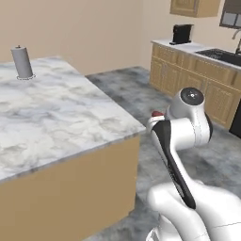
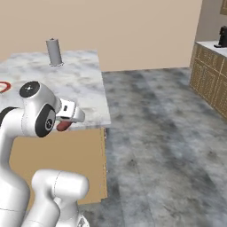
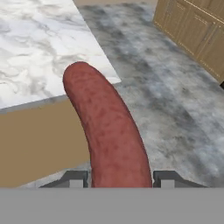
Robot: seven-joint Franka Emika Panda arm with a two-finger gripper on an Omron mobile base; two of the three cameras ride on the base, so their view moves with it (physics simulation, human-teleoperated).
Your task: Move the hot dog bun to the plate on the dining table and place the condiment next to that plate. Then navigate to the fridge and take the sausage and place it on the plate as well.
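You have the sausage [image 3: 109, 131] clamped in the gripper [image 3: 118, 178]: in the hand view the two dark finger tips [image 3: 76, 179] press against its sides, and the reddish-brown body runs away from them in a gentle curve to a rounded end. That far end hangs over the corner of the marble-topped dining table [image 1: 56, 113], while the rest of it sits over the table's tan side panel and the grey mottled floor [image 2: 164, 146]. From the left base view you see only a small red tip of it poking out behind the arm's upper joint, just off the table's near corner. From the right base view the same red end shows under the white hand, held in front of the table's edge, above the floor and not resting on anything. On the far part of the tabletop a grey cylinder [image 1: 22, 62] stands upright, well apart from the arm. At the left edge of the right base view a red curved rim [image 2: 4, 86] lies on the marble; you cannot tell from this sliver what it belongs to. Wooden cabinets [image 1: 188, 80] line the far wall, with a dark coffee machine [image 1: 181, 34] on their counter.
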